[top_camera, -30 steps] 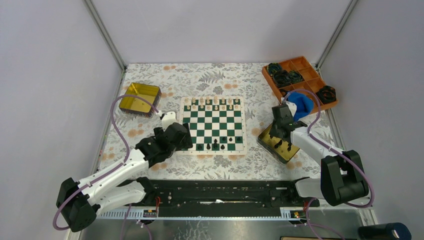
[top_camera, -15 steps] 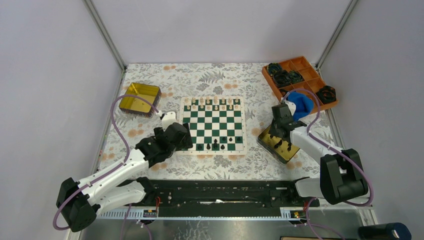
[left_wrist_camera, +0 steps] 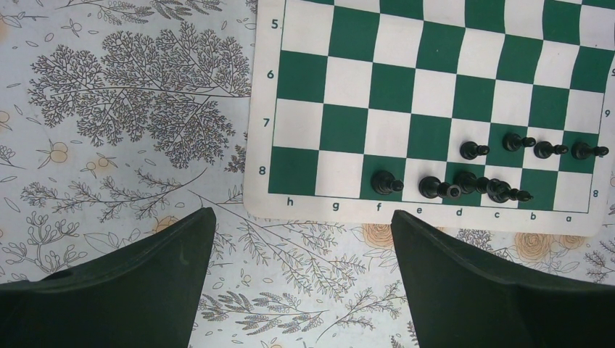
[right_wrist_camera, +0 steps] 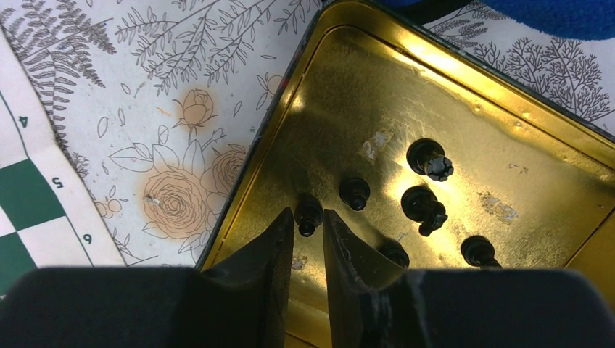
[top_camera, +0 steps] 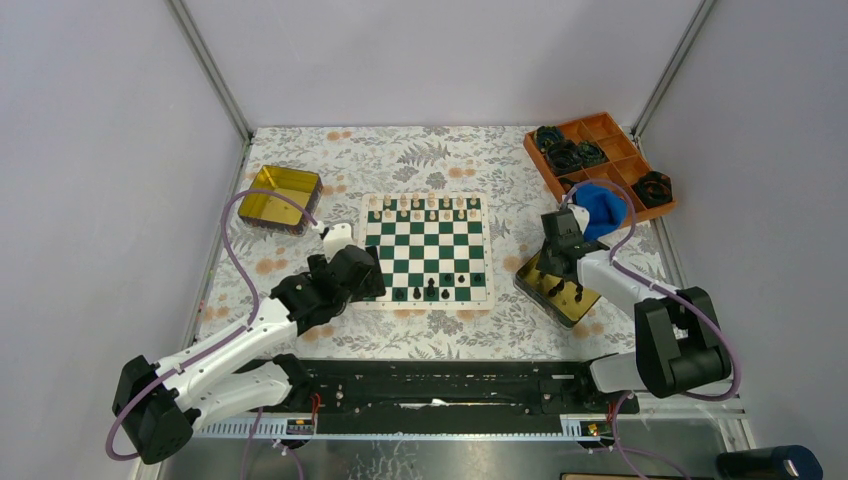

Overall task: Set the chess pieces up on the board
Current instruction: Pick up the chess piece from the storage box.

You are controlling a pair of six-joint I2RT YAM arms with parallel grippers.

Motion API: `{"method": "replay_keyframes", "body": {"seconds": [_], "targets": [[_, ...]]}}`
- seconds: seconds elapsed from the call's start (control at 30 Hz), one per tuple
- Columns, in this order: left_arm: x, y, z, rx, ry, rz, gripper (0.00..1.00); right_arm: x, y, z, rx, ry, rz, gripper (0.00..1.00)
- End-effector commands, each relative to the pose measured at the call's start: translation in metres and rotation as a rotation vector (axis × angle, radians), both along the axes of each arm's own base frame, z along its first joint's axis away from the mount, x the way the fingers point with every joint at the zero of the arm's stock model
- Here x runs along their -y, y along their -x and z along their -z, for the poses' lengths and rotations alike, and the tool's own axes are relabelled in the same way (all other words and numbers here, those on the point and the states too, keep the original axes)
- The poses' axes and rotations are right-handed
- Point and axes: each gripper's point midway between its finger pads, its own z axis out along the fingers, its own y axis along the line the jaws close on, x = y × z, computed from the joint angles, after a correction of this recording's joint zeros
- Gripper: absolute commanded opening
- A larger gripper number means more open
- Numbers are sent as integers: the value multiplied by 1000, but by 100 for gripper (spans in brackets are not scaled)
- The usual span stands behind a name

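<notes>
The board [top_camera: 425, 250] lies mid-table, with cream chess pieces [top_camera: 425, 205] lined along its far rows and several black ones [top_camera: 447, 280] near its front edge. My left gripper [top_camera: 376, 288] hovers wide open and empty over the tablecloth just off the board's near-left corner [left_wrist_camera: 290, 203]; black pieces [left_wrist_camera: 475, 151] stand to the right ahead of it. My right gripper [top_camera: 553, 283] reaches into the gold tin [right_wrist_camera: 508, 109]. Its jaws are drawn narrow around a black pawn [right_wrist_camera: 308, 212], which stands on the tin floor. Several other black pieces [right_wrist_camera: 428, 158] stand around it.
A second gold tin [top_camera: 280, 195] sits at the left rear of the table. An orange divided tray [top_camera: 610, 130] holding black rings is at the right rear, with a blue object [top_camera: 603, 205] just in front of it. Grey walls enclose the table.
The right jaws have narrowed slightly around the pawn, and the right arm has shifted a little. The left arm has not moved.
</notes>
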Motion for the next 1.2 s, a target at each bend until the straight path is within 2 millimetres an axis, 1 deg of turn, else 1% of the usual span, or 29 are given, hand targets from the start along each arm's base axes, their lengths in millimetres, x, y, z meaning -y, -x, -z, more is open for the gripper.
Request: {"method": "replay_keyframes", "body": {"seconds": [0.0,0.13,0.27,0.33,0.53,0.6,0.9,1.17], "targets": [[5,-7,-5,36,34,-9,99,-2,-8,-4,16,-16,1,27],[5,-7,-5,35,33,-5,99,-1,-8,-5,15,-13,0,24],[6,-7,-4,33,33,-4,99,-1,-8,-5,12,-12,0,19],[6,-7,-4,33,34,-3,99,-1,-8,-4,7,-11,2,16],[6,-6,-5,36,40,-3,99,0,-7,-5,3,-4,-2,1],[6,-6,-6,38,41,-4,99,1,-8,-10,17,2,-1,0],[4,-7,-7,43,40,-9,99,4,-11,-54,107,4,-14,0],[1,-7,-9,50,37,-22,99,-9,-10,-100,196,-61,-77,0]]}}
